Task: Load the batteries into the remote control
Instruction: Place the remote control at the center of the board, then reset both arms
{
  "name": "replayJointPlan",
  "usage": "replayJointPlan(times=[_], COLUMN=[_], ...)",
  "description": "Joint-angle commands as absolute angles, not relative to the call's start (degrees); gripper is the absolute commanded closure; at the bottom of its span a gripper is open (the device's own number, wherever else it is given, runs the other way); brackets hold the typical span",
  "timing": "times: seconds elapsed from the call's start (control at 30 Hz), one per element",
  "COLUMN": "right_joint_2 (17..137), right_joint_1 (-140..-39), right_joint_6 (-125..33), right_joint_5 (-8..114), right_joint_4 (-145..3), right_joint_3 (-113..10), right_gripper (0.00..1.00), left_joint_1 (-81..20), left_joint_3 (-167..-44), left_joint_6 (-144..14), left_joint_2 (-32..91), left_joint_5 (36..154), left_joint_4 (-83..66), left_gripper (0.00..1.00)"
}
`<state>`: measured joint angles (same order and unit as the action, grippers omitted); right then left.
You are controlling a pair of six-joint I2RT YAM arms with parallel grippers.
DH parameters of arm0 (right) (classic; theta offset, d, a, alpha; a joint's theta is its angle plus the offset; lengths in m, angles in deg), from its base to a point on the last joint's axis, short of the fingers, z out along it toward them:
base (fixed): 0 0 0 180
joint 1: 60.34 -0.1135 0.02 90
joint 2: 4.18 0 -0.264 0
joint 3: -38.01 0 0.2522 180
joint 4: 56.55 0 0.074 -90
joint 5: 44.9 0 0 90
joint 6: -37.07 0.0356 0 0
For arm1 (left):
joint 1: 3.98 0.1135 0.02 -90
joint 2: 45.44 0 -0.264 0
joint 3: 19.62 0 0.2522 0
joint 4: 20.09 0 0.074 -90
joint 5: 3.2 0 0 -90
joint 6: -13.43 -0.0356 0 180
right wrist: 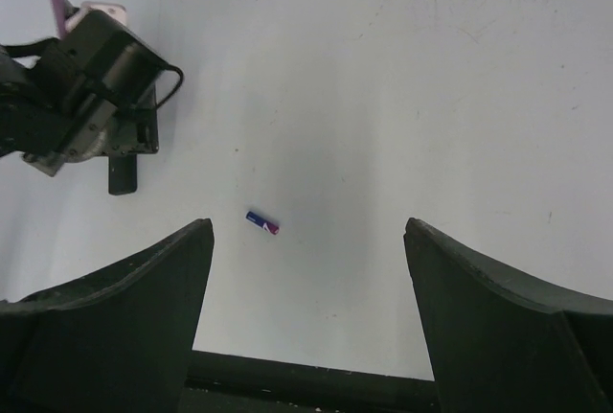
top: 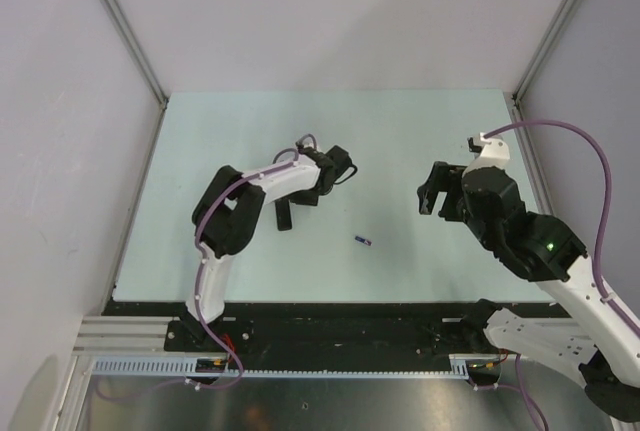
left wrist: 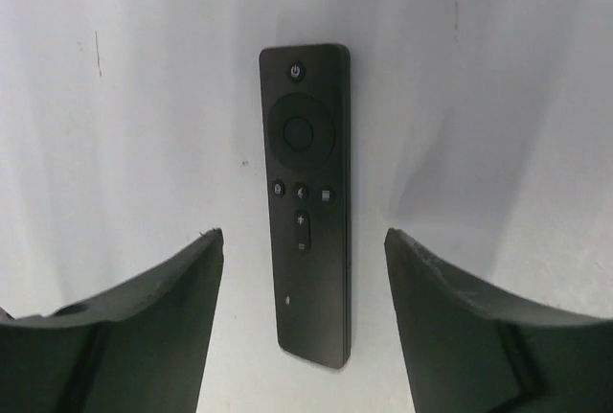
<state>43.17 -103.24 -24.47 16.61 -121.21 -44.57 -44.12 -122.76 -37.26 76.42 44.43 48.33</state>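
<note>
Top external — blue-purple battery (flat) well apart from remote control

Remote: matte black, buttons w/ pale grey symbols (power icon at the top end). Battery: blue-purple body, red end w/ a bit of white. Table: pale mint green from above, whitish-grey in wrist views. Left arm & right arm: white shells, black joints. Cable: purple. Walls: pale grey-lilac.
</note>
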Motion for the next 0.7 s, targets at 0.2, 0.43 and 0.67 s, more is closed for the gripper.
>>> replayJointPlan(times=[0.2,0.43,0.67], right_joint_2=[42.76,41.08,44.24], right_joint_1=[-103.06,-102.97,-102.88], right_joint_6=[-23.75,-23.76,-23.84], right_joint_5=[16.54,17.07,18.21], right_joint_4=[-119.19,-113.21,-108.29], right_joint_3=[-42.47,-35.97,-32.18], right_gripper=[0.14,0.14,0.14], left_joint_1=[-45.02,-44.32,-40.81], left_joint_3=[-117.34,-97.48,-89.11], left_joint_6=[-42.82,-47.04,-45.81], left_joint_2=[43.31,18.05,10.47], left_joint_5=[47.15,51.47,56.81], left_joint_4=[41.17,30.86,29.63], left_gripper=[0.14,0.00,0.00])
